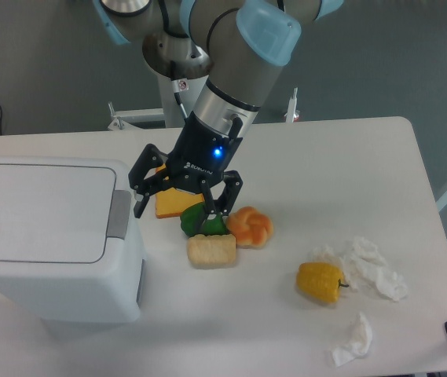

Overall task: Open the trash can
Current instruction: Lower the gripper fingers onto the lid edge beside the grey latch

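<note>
The trash can is a big boxy white bin at the left of the table, its flat lid down and its grey push button on the right end of the top. My gripper hangs open just to the right of that button, above the toy foods, with nothing between its fingers. Its left fingertip is close beside the button; I cannot tell whether it touches.
Under the gripper lie an orange cheese wedge, a green pepper, a bread piece and an orange croissant. A yellow pepper and crumpled tissues lie to the right.
</note>
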### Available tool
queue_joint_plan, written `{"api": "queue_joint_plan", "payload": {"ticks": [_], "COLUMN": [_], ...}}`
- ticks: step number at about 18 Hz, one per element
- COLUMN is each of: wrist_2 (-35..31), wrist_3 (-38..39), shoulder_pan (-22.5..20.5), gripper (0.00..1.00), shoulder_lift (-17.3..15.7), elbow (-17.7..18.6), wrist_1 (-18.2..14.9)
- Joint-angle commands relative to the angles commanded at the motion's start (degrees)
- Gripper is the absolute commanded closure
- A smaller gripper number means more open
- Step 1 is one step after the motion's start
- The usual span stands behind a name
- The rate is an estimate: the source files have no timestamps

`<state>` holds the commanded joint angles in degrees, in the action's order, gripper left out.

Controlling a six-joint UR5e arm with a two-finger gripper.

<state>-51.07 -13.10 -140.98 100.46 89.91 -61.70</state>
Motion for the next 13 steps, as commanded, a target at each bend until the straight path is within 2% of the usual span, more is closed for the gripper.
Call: {"api": "queue_joint_plan", "payload": {"ticks": [13], "wrist_2": [-0.17], "wrist_3": [0.0], "shoulder_pan": [0.71], "gripper": [0.0], "shoulder_lift": [0.88], "elbow": [0.18], "wrist_1": [-0.09]}}
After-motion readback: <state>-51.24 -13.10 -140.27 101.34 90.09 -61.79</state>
